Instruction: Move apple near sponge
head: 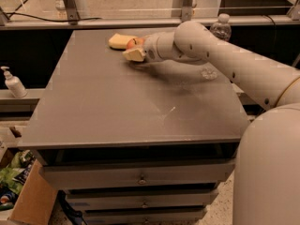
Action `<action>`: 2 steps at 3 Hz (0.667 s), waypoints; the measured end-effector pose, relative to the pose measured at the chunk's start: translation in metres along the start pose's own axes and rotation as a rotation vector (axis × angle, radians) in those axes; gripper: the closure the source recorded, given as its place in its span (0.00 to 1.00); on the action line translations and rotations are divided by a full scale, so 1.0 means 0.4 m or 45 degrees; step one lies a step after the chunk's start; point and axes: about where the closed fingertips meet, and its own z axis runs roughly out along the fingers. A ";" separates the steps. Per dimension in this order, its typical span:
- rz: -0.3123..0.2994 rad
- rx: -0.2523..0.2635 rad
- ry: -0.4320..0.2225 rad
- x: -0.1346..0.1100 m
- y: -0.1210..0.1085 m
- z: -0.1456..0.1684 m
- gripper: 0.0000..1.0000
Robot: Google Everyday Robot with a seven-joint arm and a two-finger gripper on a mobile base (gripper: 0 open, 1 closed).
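Observation:
The pale yellow sponge [120, 41] lies at the far middle of the grey table [117, 107]. The red-orange apple [134, 42] sits right beside the sponge's right end, seemingly touching it, and only its top shows. My gripper [133, 50] reaches in from the right and sits at the apple, covering its front and lower part, low over the table top. The white arm [220, 50] stretches from the lower right across the table's right side.
A clear plastic bottle [220, 28] stands at the table's far right, behind the arm. A soap dispenser [13, 82] stands on a ledge to the left. A cardboard box [26, 205] is on the floor at the lower left. Drawers sit below the table front.

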 end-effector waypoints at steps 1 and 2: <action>0.000 0.000 0.000 -0.001 0.000 0.000 0.00; 0.005 -0.022 -0.017 -0.006 0.026 0.000 0.00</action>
